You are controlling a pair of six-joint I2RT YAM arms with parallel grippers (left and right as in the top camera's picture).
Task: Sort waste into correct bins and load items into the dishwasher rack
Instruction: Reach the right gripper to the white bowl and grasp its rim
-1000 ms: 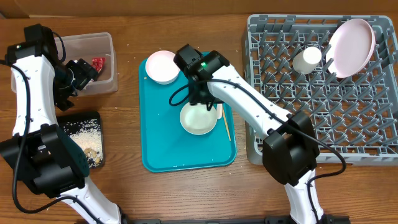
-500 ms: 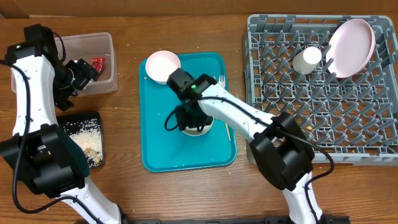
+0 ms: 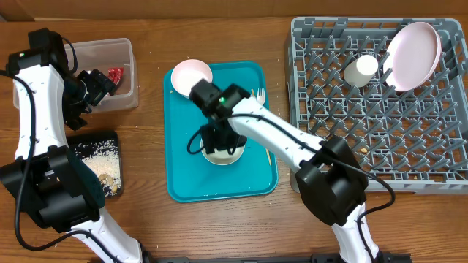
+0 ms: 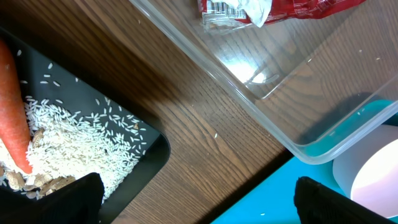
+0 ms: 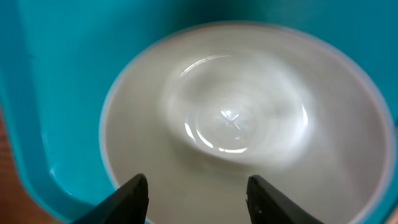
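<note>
— Different from a second ago?
— On the right: down the teal tray [image 3: 183, 183] from its upper end, now directly over the middle bowl [image 5: 236, 124]. That bowl has shifted too.
— Anything readable?
— Just a barcode on the red wrapper [image 4: 298, 9] inside the clear tub [image 4: 298, 106]; no legible words.
— Right tool [image 5: 196, 183]?
— Partly spread above the bowl's near rim, gripping nothing; contact impossible to tell.
— Left tool [image 4: 199, 186]?
— Spread wide and empty, over the bare surface [image 4: 205, 124] between tub and black tray [image 4: 155, 152]; carrot [image 4: 12, 106] and rice [image 4: 74, 143] in that tray.
— Rack [image 3: 439, 146]?
— Already carrying plate [image 3: 413, 45] and cup [image 3: 361, 69].
</note>
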